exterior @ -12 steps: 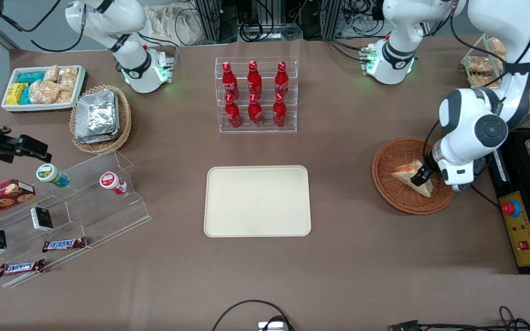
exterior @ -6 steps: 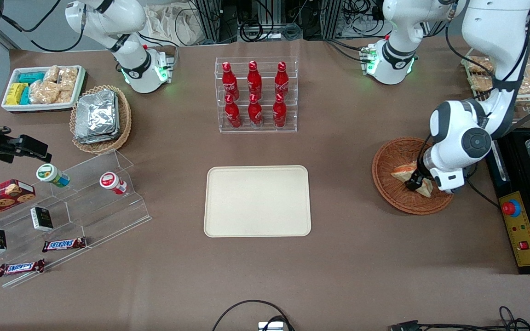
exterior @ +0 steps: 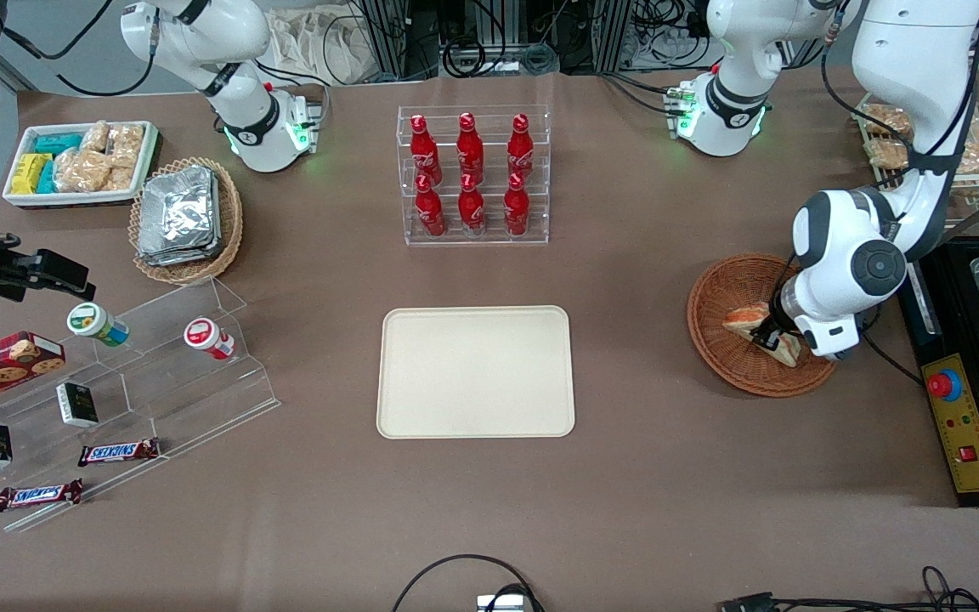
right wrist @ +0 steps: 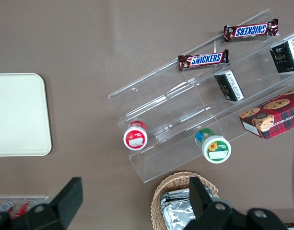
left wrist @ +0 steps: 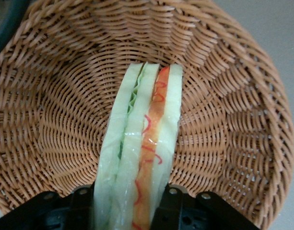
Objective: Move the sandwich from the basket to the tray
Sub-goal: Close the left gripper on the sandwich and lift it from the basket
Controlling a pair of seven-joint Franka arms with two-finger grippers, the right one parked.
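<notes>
Since a second ago pincer (exterior: 766, 337) dropped into basket (exterior: 715, 293); now we see it straddling sandwich (left wrist: 139, 153), seemingly clamped. Grasp step; next we lift, carry to tray (exterior: 475, 371).

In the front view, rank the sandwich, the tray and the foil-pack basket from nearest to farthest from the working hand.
1. Sandwich: at the hand, inside the round basket.
2. Tray: mid-table.
3. Foil-pack basket: toward the parked arm's end.
</notes>
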